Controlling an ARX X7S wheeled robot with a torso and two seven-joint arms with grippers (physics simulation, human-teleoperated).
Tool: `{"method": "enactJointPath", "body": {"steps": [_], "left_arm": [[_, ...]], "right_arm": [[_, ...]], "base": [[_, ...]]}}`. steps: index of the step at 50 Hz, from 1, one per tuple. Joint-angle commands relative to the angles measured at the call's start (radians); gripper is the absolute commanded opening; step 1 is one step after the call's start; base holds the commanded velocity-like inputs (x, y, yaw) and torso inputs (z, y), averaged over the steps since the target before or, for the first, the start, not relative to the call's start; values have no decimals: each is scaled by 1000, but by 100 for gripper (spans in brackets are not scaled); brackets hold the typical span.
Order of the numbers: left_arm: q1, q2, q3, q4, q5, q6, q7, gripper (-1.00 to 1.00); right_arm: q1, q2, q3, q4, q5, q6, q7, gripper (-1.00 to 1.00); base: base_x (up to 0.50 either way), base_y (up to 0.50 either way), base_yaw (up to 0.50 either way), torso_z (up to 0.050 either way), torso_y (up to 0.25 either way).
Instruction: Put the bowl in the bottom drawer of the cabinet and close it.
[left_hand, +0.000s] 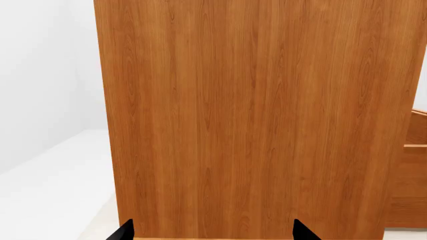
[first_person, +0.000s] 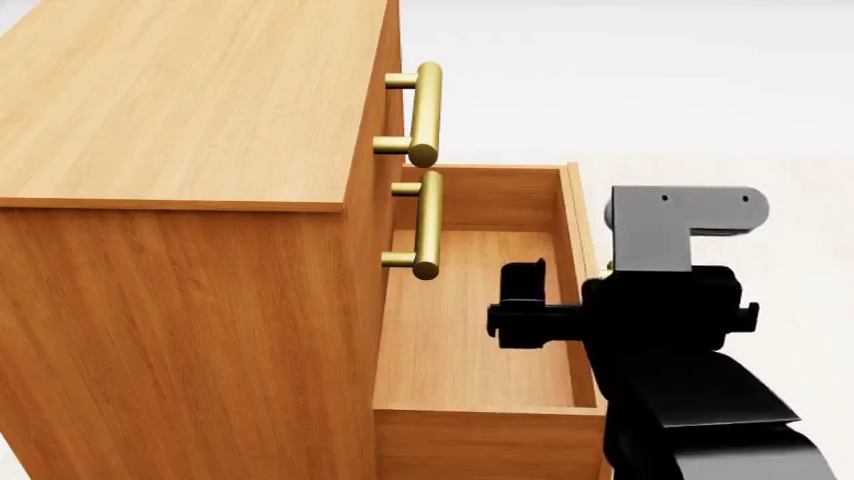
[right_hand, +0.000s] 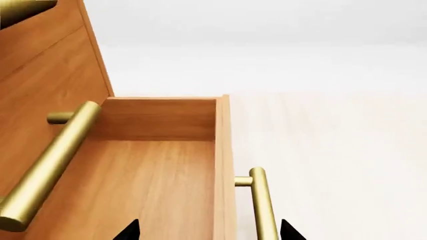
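- The cabinet is the biggest thing here: a tall honey-brown box. Its plain side fills the left wrist view, so the left arm looks at a flat wall of wood with nothing to grasp.
- The bottom drawer stands pulled far out from the cabinet front, and its wooden floor is bare. Its long direction runs along the cabinet front, with the front panel at the far end from the cabinet body.
- The two upper drawers are shut; their brass handles stick out above the open box.
- The right gripper hangs over the open drawer, close to the inner face of the front panel. In the right wrist view I see only two dark fingertips set well apart with nothing between them, so the jaws seem wide and empty.
- The drawer's brass handle lies just on the other side of the panel from this gripper, so the right arm is clearly the nearer one for pushing the drawer shut.
- The left gripper also shows two tips far apart, and holds nothing.
- The bowl I cannot find in any view; perhaps it is outside the pictures, so which way it lies from either hand I cannot tell.
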Motion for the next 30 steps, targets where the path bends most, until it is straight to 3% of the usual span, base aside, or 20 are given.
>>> {"method": "enactJointPath", "body": {"steps": [1,30], "left_arm": [[-4,-4,5,-7,-2,4,-4,100],[-2,-20,21,-2,0,10,-27,100]], "right_arm": [[32,-4,4,91,7,36,4,100],[23,-18,28,188,18,86,43,100]], "base": [[0,0,0,0,0],[0,0,0,0,0]]}}
